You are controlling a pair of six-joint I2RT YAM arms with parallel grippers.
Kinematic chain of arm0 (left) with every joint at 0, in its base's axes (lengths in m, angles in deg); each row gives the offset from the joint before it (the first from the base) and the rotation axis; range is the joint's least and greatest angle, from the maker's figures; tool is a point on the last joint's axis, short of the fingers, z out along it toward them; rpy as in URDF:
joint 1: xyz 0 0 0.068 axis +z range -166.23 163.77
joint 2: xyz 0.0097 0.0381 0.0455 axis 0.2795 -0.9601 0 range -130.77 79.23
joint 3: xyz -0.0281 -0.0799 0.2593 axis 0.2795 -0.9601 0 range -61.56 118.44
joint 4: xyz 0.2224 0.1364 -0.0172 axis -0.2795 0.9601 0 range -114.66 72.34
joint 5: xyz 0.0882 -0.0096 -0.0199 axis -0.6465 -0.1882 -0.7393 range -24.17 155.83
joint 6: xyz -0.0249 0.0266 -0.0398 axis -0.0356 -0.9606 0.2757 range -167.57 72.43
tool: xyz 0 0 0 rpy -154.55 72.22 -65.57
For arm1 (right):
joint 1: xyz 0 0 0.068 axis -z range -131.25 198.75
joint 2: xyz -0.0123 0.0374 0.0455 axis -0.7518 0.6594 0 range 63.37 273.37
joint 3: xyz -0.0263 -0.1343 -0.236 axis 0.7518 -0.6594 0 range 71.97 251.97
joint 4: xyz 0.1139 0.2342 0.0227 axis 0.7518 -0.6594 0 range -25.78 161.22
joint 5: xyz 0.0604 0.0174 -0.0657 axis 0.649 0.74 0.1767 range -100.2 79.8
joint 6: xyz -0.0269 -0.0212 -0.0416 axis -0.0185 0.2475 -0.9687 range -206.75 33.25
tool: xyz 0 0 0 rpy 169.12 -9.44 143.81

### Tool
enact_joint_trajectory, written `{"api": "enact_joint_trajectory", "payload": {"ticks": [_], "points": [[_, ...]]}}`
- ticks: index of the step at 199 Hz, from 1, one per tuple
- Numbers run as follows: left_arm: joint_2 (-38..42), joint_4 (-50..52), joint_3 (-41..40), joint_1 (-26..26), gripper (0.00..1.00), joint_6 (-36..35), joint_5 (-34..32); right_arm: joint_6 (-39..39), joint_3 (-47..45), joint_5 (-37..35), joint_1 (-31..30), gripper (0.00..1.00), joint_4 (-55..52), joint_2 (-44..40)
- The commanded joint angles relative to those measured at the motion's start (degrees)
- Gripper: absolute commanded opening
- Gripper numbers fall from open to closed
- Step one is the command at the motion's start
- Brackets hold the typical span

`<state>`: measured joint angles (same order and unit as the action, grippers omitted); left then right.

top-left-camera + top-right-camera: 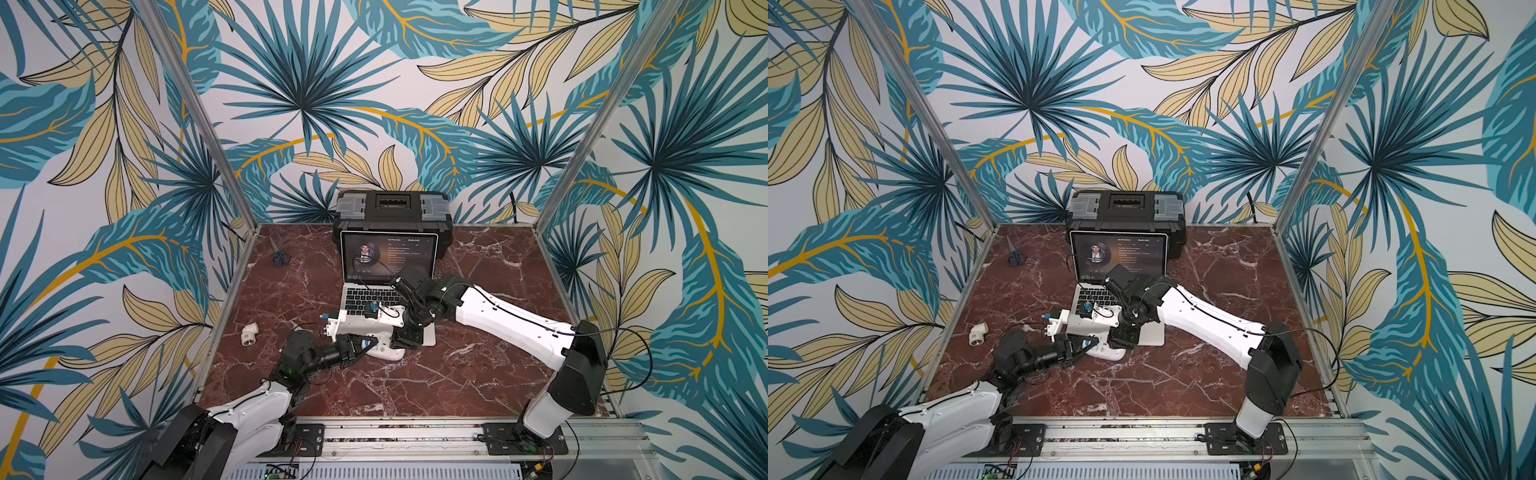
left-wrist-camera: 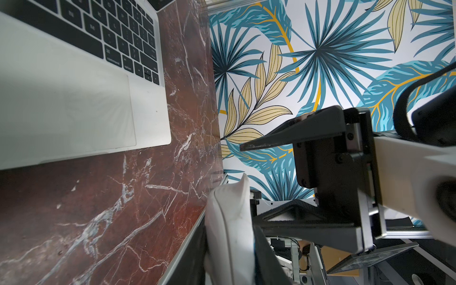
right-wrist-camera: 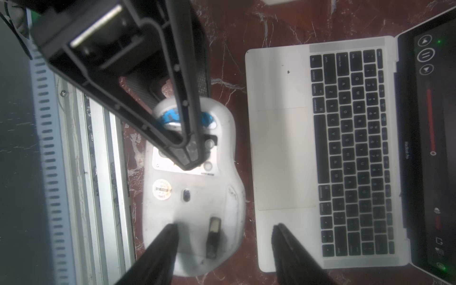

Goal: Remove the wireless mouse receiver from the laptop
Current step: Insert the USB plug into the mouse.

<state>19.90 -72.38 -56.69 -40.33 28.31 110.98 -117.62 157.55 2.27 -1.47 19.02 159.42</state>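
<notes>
Late step, by the look of it. The receiver (image 3: 213, 234), a small dark stub, sits in a slot on the upturned mouse (image 3: 192, 197), just in front of the laptop (image 3: 281, 158) and not in it. Left gripper (image 1: 365, 345) clamps the mouse. Right gripper (image 3: 225, 225) is wide and empty, straddling the stub. Next move, probably: close the right gripper on the stub, with the left still holding the mouse.

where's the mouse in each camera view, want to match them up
In a top view: the mouse sits at the front edge of the laptop.
In a top view: the same spot, in front of the laptop.
Left wrist: its white edge close up, apart from the laptop's corner.
Right wrist: underside up, beside the laptop's trackpad.
Shared landmark: the laptop.
</notes>
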Motion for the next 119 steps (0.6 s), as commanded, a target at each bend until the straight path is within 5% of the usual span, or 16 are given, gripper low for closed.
{"api": "enact_joint_trajectory", "payload": {"ticks": [1,85,119], "points": [[1.1,-6.5,4.1,-0.3,0.00,0.2,0.0,0.3,-1.8,0.5,0.4,0.69,-0.2,-2.1],[0.6,-2.9,5.8,-0.4,0.00,0.8,-2.7,3.3,-2.5,14.3,4.6,0.80,1.4,-13.2],[0.1,-1.1,6.7,-0.4,0.00,1.1,-4.3,16.0,-5.6,18.5,11.2,0.87,12.3,-17.2]]}}
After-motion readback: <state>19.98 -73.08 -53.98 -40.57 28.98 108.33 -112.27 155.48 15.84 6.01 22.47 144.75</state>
